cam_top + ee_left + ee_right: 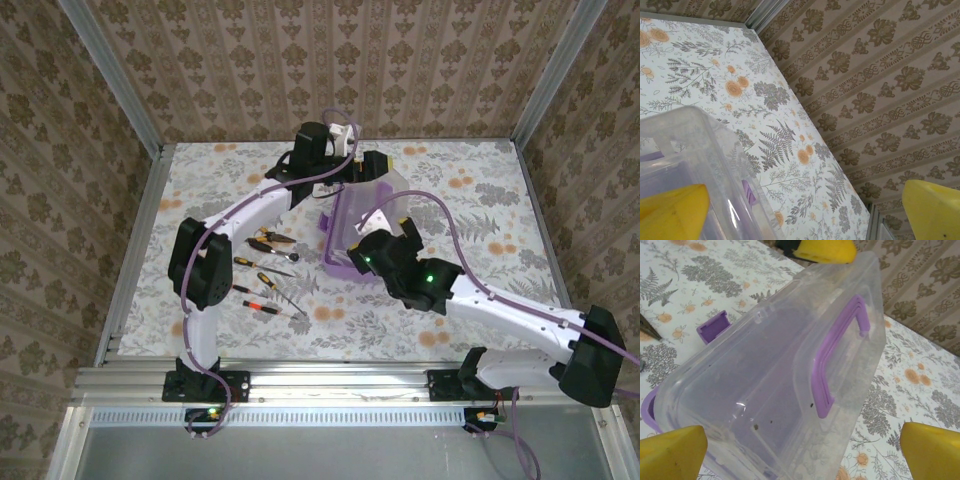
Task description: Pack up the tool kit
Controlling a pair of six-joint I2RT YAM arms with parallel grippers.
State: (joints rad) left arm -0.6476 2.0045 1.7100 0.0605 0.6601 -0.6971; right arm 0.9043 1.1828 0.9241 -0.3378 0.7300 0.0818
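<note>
Tool kit box (340,250) mid-table is flanked by both grippers, jaws wide open, nothing held.
Clear lid (775,370) is framed by right gripper (800,450), left gripper (802,210) at its far edge; loose tools (270,265) are laid left of box.

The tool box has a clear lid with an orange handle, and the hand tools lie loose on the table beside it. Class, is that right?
No: the handle on the clear lid is purple, not orange; the right wrist view shows it. The rest holds.
</note>
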